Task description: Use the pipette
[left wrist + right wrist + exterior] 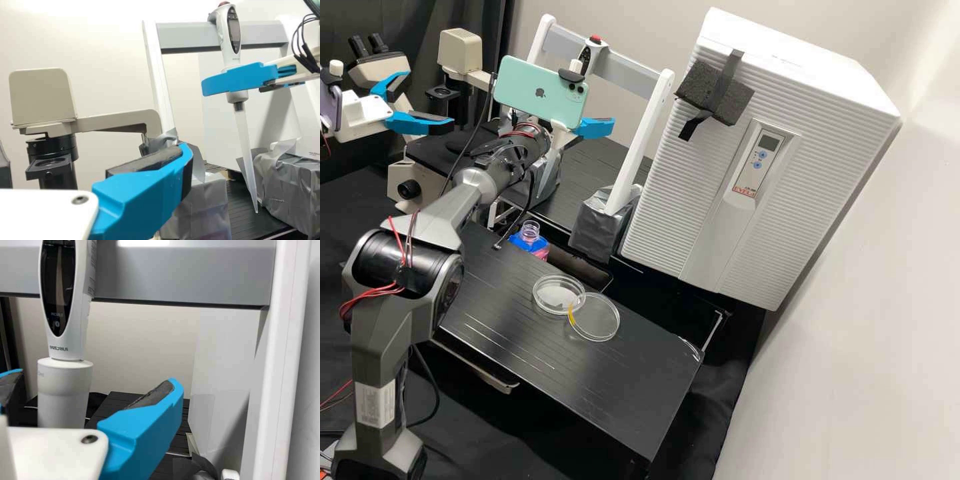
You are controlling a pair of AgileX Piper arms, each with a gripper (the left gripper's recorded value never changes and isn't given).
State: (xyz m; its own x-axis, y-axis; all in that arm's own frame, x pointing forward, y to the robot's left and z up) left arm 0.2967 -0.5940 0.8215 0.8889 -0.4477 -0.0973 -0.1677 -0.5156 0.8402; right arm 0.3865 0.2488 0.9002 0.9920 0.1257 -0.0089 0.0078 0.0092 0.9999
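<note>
The white pipette [589,48] with a red button hangs upright on the grey-and-white rack [633,70] at the back of the bench. My right gripper [92,382] is open, and the pipette's lower barrel [65,390] stands between its blue fingers [145,425] with gaps on both sides. From the left wrist view, the pipette [230,45] and its long clear tip [247,155] hang free, with a right finger [240,80] crossing in front. My left gripper [430,97] is held high at the far left above the microscope, open and empty.
Two clear petri dishes [558,293] [595,317] lie on the black ribbed platform [587,380]. A small bottle of pink liquid [531,239] stands behind them. A microscope [420,173] is at the left and a large white machine [773,153] at the right. A phone [540,90] is mounted on the right arm.
</note>
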